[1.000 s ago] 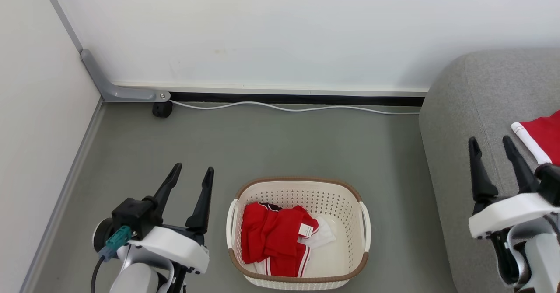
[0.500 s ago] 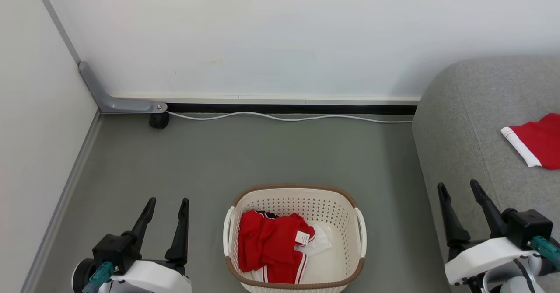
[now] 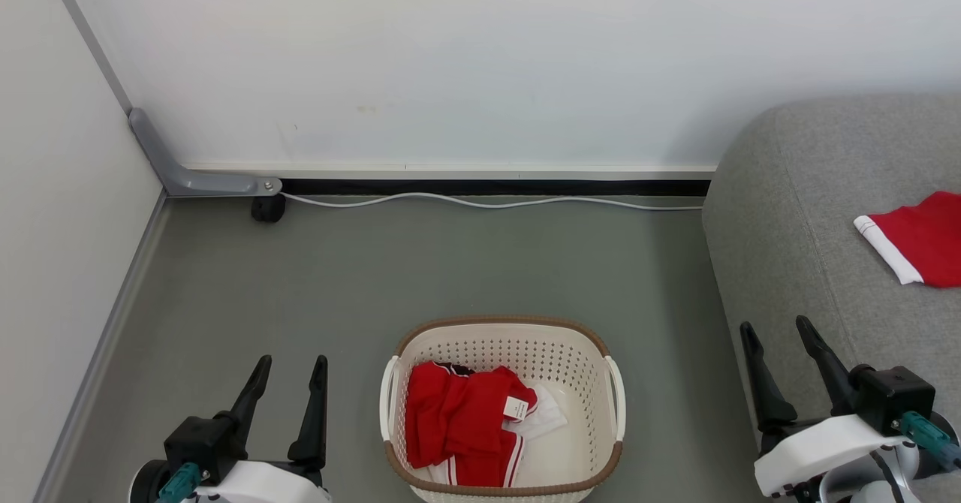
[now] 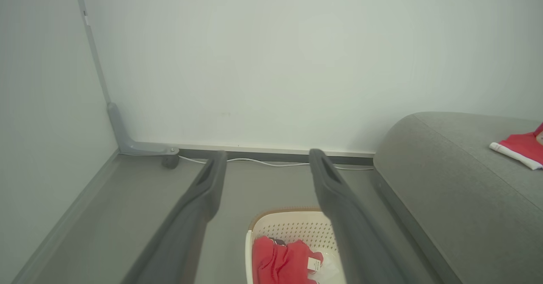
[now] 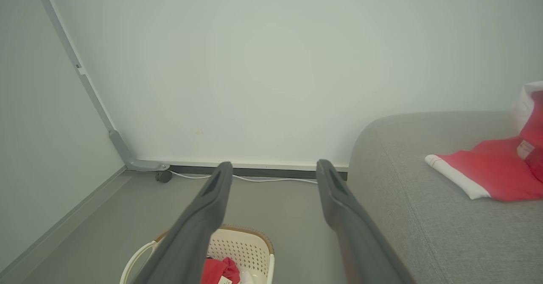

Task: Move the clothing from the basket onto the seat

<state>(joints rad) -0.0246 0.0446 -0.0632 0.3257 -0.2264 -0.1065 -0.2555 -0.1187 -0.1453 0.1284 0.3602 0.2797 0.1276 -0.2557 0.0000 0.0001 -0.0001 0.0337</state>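
The cream basket [image 3: 610, 383] with a brown rim stands on the grey floor at the bottom centre of the head view. Red clothing [image 3: 458, 424] with white trim lies bunched in its left half, over a white piece [image 3: 552, 413]. One red garment with a white band [image 3: 912, 239] lies on the grey seat [image 3: 796, 218] at the right. My left gripper [image 3: 291, 368] hangs open and empty left of the basket. My right gripper [image 3: 777, 334] is open and empty over the seat's left edge. The wrist views show the basket [image 4: 292, 222] [image 5: 250, 241], and the garment on the seat [image 5: 488, 174].
A white wall runs across the back, with a white cable [image 3: 480, 203] along its base. A grey bracket with a black caster [image 3: 266, 209] sits in the left corner. A side panel [image 3: 60, 210] closes the left. Open grey floor [image 3: 420, 270] lies behind the basket.
Both grippers have drawn back toward the bottom of the head view, the right one away from the red garment on the seat. The camera has shifted a little. Both stay open.
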